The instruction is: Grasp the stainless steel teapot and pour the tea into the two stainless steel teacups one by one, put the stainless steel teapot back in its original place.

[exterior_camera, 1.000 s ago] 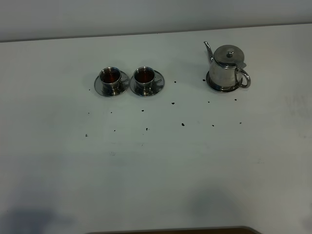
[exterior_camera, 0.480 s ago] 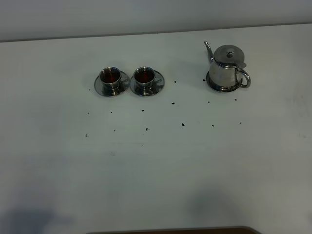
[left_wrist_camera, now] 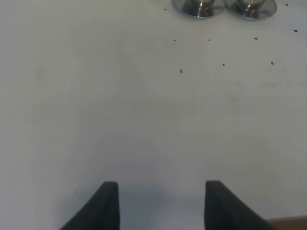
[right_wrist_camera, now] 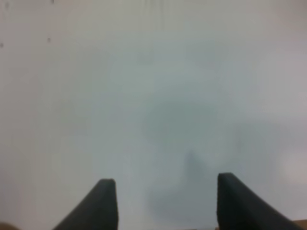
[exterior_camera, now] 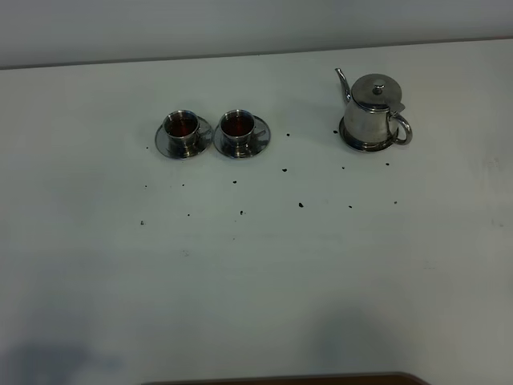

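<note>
The stainless steel teapot (exterior_camera: 373,110) stands upright at the back right on its round steel saucer (exterior_camera: 362,143), lid down, spout pointing left. The two stainless steel teacups, left one (exterior_camera: 181,127) and right one (exterior_camera: 238,126), sit side by side on saucers at the back left, both holding dark tea. Their saucers show at the edge of the left wrist view (left_wrist_camera: 197,6) (left_wrist_camera: 251,6). My left gripper (left_wrist_camera: 160,189) is open over bare table, well short of the cups. Open too, my right gripper (right_wrist_camera: 165,189) hangs over bare table. Neither arm appears in the high view.
Small dark specks (exterior_camera: 300,204) are scattered across the white table (exterior_camera: 256,273) in front of the cups and teapot. A brown edge (exterior_camera: 280,378) runs along the table's near side. A pale wall (exterior_camera: 240,24) backs the table.
</note>
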Controlling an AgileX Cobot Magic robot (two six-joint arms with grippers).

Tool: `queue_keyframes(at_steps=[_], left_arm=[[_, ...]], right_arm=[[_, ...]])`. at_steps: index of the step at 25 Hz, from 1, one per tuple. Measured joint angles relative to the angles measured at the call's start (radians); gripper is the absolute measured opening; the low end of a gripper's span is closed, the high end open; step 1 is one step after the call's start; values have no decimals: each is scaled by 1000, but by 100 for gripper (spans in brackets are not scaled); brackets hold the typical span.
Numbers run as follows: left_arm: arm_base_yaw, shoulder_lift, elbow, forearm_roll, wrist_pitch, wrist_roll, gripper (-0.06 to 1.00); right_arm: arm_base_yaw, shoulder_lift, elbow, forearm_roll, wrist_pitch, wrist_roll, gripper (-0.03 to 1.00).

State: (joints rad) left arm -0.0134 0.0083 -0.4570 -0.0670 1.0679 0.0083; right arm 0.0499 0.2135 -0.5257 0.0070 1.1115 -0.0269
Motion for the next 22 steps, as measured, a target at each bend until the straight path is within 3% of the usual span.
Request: queue_keyframes(at_steps=[10, 22], left_arm=[[0, 0, 0, 0, 0, 0, 47], [0, 0, 0, 0, 0, 0, 47]], right_arm=[[-11, -211, 1, 0, 2, 4, 46], [-11, -220, 1, 9, 2, 5, 46]])
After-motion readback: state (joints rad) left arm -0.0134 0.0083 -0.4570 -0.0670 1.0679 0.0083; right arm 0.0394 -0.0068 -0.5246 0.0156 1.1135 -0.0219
